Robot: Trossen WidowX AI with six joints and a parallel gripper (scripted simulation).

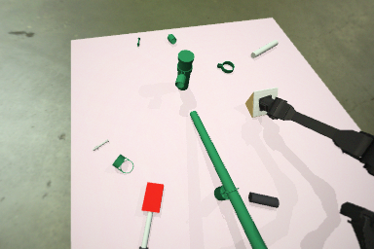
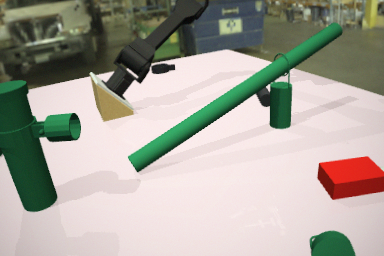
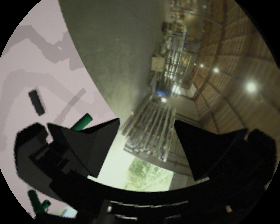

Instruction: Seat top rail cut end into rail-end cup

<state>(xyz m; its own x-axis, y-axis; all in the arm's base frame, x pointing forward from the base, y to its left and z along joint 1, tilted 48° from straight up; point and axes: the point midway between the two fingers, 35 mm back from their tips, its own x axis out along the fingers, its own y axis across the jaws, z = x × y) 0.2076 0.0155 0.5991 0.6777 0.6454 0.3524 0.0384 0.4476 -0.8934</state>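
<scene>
The green rail (image 1: 214, 159) (image 2: 235, 98) slants through the loop (image 2: 281, 63) above the short post (image 2: 280, 105). Its cut end (image 1: 194, 114) (image 2: 136, 162) is low, apart from the cup and below its height, and looks to be at or near the table. The rail's other end is raised. The rail-end cup (image 1: 181, 82) (image 2: 62, 127) hangs high on the big post (image 1: 185, 65) (image 2: 32, 178), with its mouth facing the rail side. My gripper (image 3: 147, 122) is open and empty, away from the rail; its left finger hides part of the table in the wrist view.
The arm reaches in to a wedge block (image 1: 250, 105) (image 2: 111, 105) beside the rail. A black cylinder (image 1: 264, 199) (image 3: 36, 102) lies near the short post. A red block (image 1: 153, 197) (image 2: 350, 177), a loose cap (image 1: 119, 160), a ring clamp (image 1: 228, 67) and a white tube (image 1: 265, 49) lie around.
</scene>
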